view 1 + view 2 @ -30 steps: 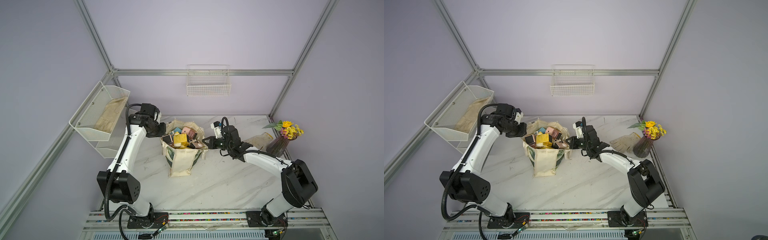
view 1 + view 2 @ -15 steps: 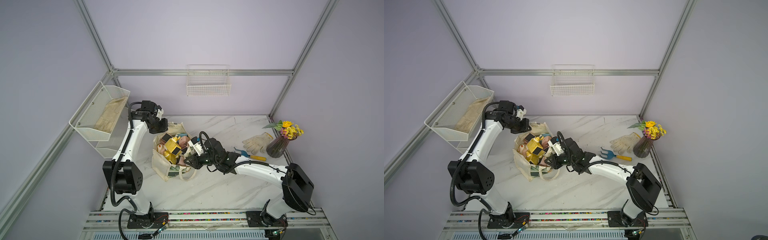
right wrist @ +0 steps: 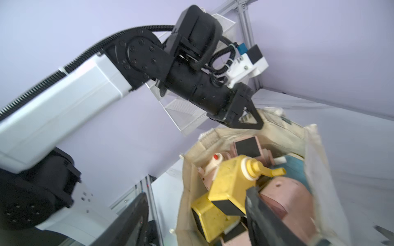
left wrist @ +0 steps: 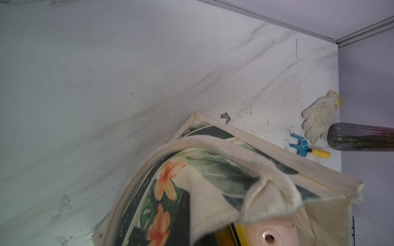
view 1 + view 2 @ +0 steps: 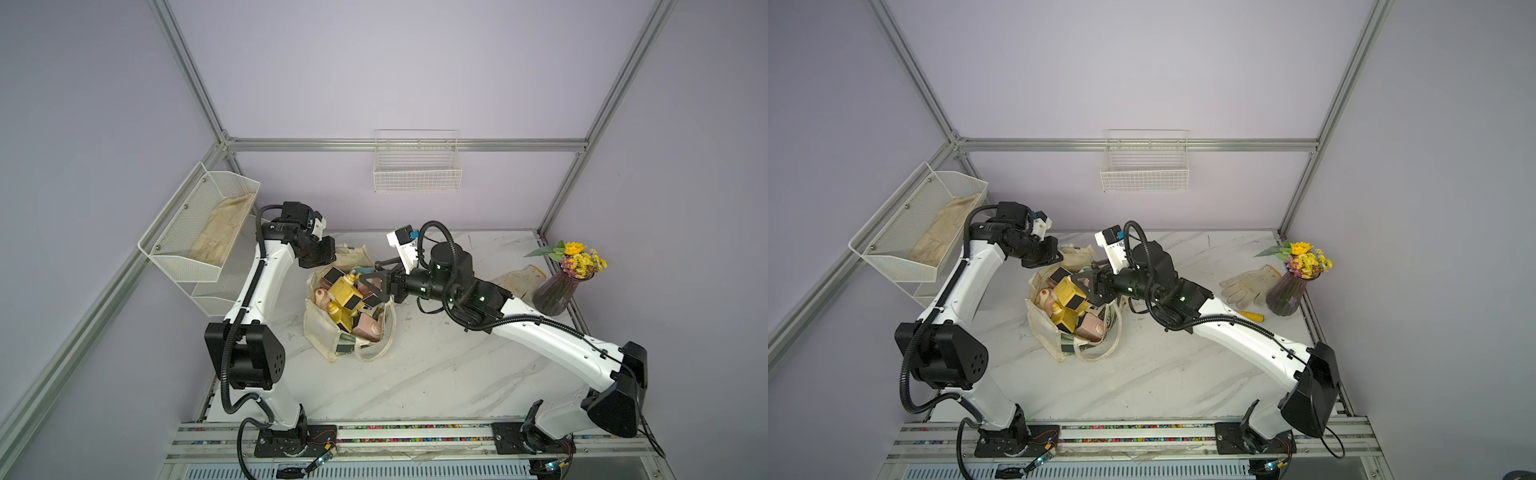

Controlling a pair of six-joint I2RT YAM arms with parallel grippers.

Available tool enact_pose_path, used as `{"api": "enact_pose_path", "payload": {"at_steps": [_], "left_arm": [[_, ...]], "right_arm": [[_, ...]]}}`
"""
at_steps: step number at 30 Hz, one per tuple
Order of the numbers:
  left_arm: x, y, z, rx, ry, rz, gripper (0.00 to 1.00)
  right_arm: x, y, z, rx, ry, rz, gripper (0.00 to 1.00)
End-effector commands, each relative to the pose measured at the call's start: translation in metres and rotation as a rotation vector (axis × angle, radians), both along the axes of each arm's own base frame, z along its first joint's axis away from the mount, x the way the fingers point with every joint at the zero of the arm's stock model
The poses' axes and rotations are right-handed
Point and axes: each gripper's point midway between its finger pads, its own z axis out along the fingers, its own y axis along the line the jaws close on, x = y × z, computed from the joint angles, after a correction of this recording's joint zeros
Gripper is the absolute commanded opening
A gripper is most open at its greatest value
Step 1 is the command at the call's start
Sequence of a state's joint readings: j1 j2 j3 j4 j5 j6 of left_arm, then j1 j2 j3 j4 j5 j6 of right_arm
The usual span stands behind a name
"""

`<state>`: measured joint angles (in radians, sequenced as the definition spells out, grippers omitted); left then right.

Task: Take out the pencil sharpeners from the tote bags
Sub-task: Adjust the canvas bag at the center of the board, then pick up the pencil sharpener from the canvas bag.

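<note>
One cream tote bag point(image 5: 332, 332) sits on the marble worktop point(image 5: 436, 374), mouth gaping and stuffed with pencil sharpeners point(image 5: 347, 293). Yellow ones are piled on top, with pink ones under and beside them and a bit of blue deeper in, seen from the right wrist view point(image 3: 296, 168). All the sharpeners I can make out are in the bag.

The left pincer point(image 3: 253, 121) is at the bag's far rim, fingers pressed together and pinching the canvas edge, so that side of the bag is held up. The left wrist view shows the leafy print with orange flowers point(image 4: 164, 185) and the folded cloth right at the lens.

The right pincer point(image 5: 376, 282) comes in from the side of the bag away from the left arm, fingers spread apart, hovering over the pile at the bag's mouth. One dark finger point(image 3: 262, 210) hangs in the air above a pink sharpener point(image 3: 285, 200) next to the yellow one with the crank point(image 3: 234, 181). It isn't clamped on anything that I can see.

Well away from the bag on the right arm's side are a dirty white glove point(image 5: 1250, 284), a blue hand rake with a yellow handle point(image 4: 302, 147) and a vase of yellow flowers point(image 5: 1291, 282). A wire basket point(image 5: 199, 232) on the wall beyond the left arm holds a folded cloth.
</note>
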<state>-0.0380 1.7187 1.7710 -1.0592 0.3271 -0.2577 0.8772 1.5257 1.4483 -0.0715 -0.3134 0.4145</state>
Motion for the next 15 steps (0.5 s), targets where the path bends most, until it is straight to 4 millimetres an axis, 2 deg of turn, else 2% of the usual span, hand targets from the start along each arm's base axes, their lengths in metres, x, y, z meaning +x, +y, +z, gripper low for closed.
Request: {"api": "enact_pose_path", "payload": {"at_steps": [1,5,8,13,15], "left_arm": [[0.004,-0.005,0.034,-0.077,-0.138,0.003,0.00],[0.000,-0.002,0.025,-0.082,-0.124,0.011,0.00],[-0.001,0.013,0.022,-0.022,-0.134,0.058,0.00],[0.000,0.016,0.022,-0.013,-0.141,0.068,0.00],[0.000,0.015,0.020,-0.027,-0.135,0.065,0.00]], "right_arm": [[-0.006,0.026,-0.039,-0.022,0.223,0.091,0.73],[0.003,0.036,-0.063,-0.046,0.312,0.070,0.73],[0.011,0.040,-0.078,-0.083,0.352,0.041,0.73],[0.021,0.036,-0.105,-0.131,0.420,-0.033,0.73],[0.023,0.036,-0.108,-0.127,0.449,-0.054,0.73]]}}
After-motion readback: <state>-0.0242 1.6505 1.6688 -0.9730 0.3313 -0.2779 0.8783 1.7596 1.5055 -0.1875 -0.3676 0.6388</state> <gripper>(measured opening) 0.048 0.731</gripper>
